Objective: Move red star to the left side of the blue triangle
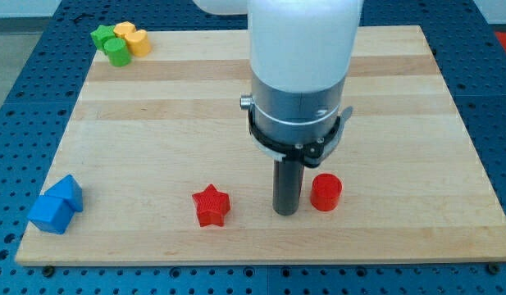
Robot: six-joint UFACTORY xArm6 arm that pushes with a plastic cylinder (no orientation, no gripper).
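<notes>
The red star [211,205] lies on the wooden board near the view's bottom, a little left of centre. My tip [286,211] rests on the board to the star's right, apart from it, and just left of a red cylinder [325,192]. Two blue blocks sit together at the view's bottom left: the blue triangle [68,190] and, touching it below left, a blue cube-like block [50,215]. The star is well to the right of the blue blocks.
At the view's top left corner a green star [102,35], a green cylinder [116,52] and a yellow block [134,38] are clustered. The wooden board [170,123] lies on a blue perforated table. The arm's white and grey body [300,74] hides the board's upper centre.
</notes>
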